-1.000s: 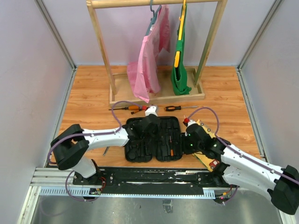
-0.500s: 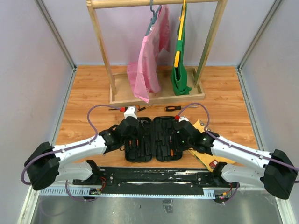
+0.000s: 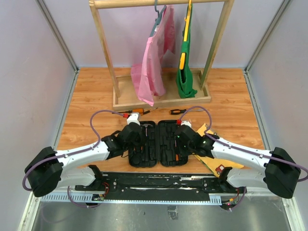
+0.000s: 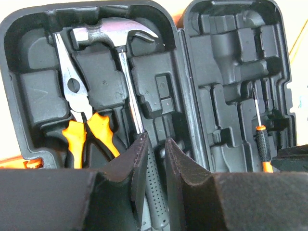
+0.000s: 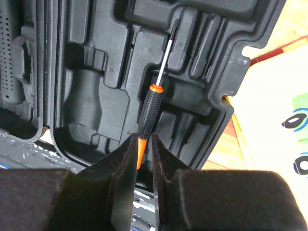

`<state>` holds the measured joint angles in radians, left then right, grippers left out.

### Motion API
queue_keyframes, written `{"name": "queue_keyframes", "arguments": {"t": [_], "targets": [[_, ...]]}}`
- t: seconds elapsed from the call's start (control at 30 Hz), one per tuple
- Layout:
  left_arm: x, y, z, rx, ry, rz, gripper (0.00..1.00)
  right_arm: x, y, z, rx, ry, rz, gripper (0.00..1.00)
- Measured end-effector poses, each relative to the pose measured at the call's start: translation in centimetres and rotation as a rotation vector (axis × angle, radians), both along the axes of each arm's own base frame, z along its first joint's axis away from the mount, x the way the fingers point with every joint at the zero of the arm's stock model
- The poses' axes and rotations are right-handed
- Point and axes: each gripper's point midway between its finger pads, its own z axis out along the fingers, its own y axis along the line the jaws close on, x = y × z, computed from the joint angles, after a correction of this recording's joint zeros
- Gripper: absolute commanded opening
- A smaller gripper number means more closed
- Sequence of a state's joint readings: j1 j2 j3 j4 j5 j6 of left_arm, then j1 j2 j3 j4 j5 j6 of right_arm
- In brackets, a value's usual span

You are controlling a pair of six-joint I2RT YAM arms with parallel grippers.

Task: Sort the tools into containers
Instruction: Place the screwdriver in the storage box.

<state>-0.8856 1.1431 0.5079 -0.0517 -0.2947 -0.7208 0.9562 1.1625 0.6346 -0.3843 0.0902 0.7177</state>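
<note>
Right wrist: screwdriver (image 5: pixel 151 105) shaft points away, slightly rightward.

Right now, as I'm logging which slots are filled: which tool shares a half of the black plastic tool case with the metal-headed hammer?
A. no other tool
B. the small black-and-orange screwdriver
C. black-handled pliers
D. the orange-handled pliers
D: the left wrist view shows the orange-handled pliers beside the metal-headed hammer in one half of the black plastic tool case; the small black-and-orange screwdriver lies in the other half.

wooden rack (image 3: pixel 161 102) close behind case (image 3: pixel 161 144), walls (image 3: pixel 36 96) flanking
</note>
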Motion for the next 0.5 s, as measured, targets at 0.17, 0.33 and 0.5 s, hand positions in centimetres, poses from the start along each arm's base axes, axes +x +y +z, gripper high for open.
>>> {"name": "queue_keyframes", "arguments": {"t": [0.17, 0.33, 0.5], "targets": [[-0.05, -0.07, -0.37, 0.006, 0.007, -0.006, 0.26, 0.12, -0.02, -0.34, -0.021, 0.008, -0.005, 0.18], [-0.27, 0.09, -0.84, 0.010, 0.014, -0.008, 0.26, 0.10, -0.01, -0.79, -0.037, 0.021, -0.007, 0.17], [-0.25, 0.06, -0.83, 0.007, 0.011, -0.008, 0.26, 0.22, 0.19, -0.96, -0.045, 0.028, -0.008, 0.15]]}}
